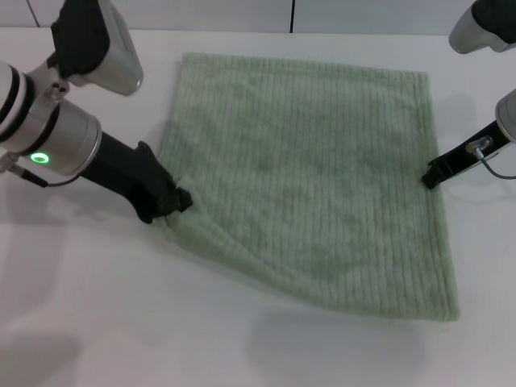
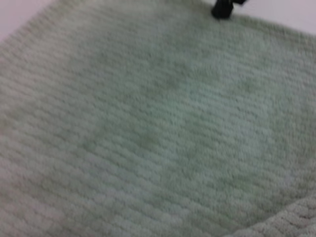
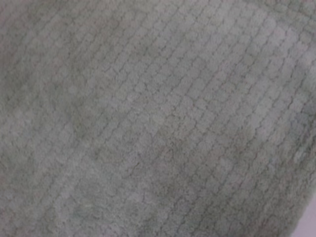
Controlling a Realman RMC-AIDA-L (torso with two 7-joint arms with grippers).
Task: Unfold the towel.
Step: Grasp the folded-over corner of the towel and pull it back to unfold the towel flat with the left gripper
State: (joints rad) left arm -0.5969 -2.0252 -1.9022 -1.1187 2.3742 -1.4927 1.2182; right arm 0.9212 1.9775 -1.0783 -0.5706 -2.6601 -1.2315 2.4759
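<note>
Towel: pale sage-green ribbed terry towel (image 1: 310,177) spread nearly flat at the white bench (image 1: 97,322) centre.
Left tool: left tool (image 1: 173,201) pinches the towel's nine o'clock edge, lifting a fold.
Right tool: right tool (image 1: 433,173) touches the three o'clock hem; grip unclear.

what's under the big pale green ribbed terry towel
The pale sage-green ribbed terry towel lies spread on the white table. Whatever lies beneath its middle is covered. The left gripper pinches its left edge; the right gripper meets its right edge.
</note>
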